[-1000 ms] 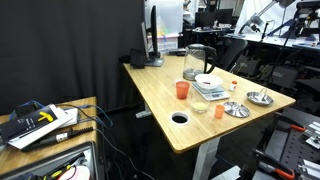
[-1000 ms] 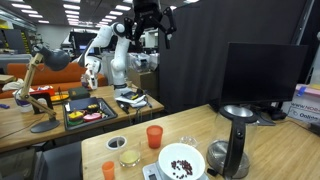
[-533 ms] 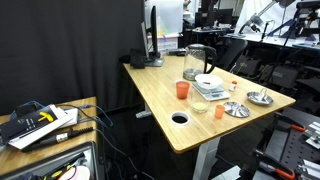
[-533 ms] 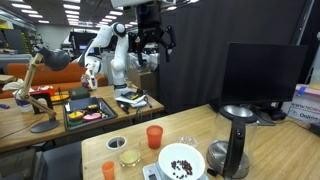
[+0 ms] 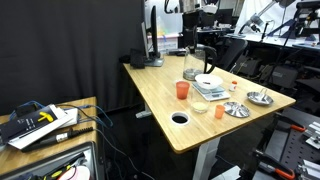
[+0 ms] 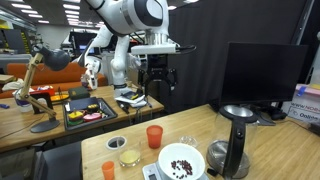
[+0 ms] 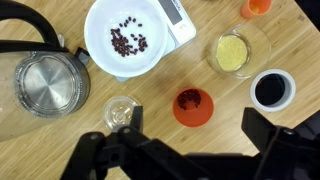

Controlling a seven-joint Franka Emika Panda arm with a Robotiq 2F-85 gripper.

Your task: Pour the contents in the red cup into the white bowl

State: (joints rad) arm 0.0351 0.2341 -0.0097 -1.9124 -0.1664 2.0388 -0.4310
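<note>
Overhead, claw wide open above wooden table; black curtain behind; cluttered workbench beyond.

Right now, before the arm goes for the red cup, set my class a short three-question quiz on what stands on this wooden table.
1. True or false: the gripper is shut on the small orange-red plastic cup.
2. What lies in the shallow round white bowl? A) small dark pieces B) water C) nothing
3. In the wrist view, which stands nearer the orange-red cup: the small clear glass or the paler orange cup?
Key: 1 false, the gripper hangs open and holds nothing. 2 A. 3 the small clear glass.
</note>
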